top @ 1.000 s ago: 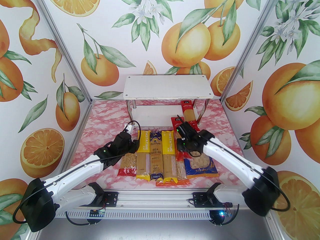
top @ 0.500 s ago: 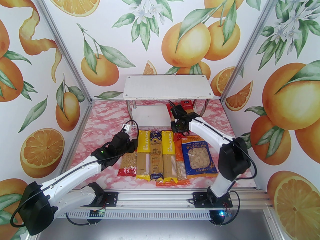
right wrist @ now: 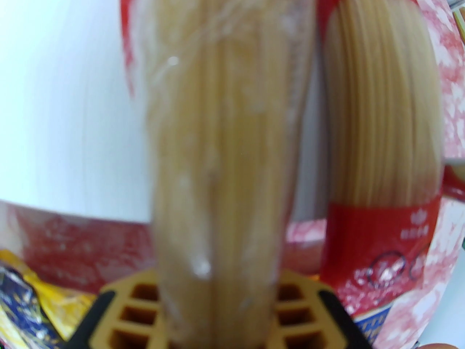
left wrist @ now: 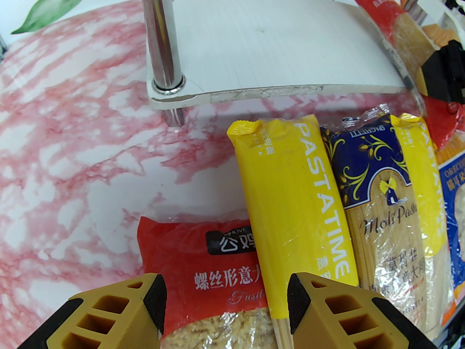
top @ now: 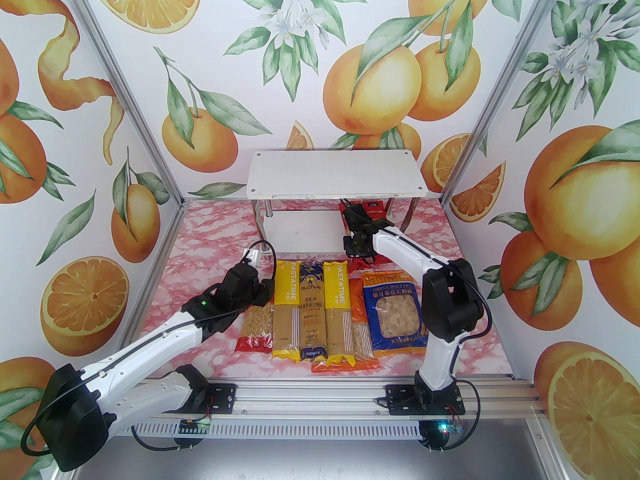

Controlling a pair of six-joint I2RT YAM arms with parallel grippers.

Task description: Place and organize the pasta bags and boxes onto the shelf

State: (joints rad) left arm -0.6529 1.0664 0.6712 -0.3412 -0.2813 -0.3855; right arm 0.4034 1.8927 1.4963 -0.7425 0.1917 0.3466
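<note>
Right gripper (right wrist: 218,289), clamped on red spaghetti pack (right wrist: 225,140), just reached lower shelf board (right wrist: 65,104); looks ready to release. Left gripper (left wrist: 225,296) open over yellow pack (left wrist: 305,202).

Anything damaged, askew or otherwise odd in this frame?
The lower shelf board has a chipped, scuffed front edge. The leftmost yellow spaghetti pack lies over the red fusilli bag at its right edge rather than flat beside it. Nothing looks spilled.
</note>
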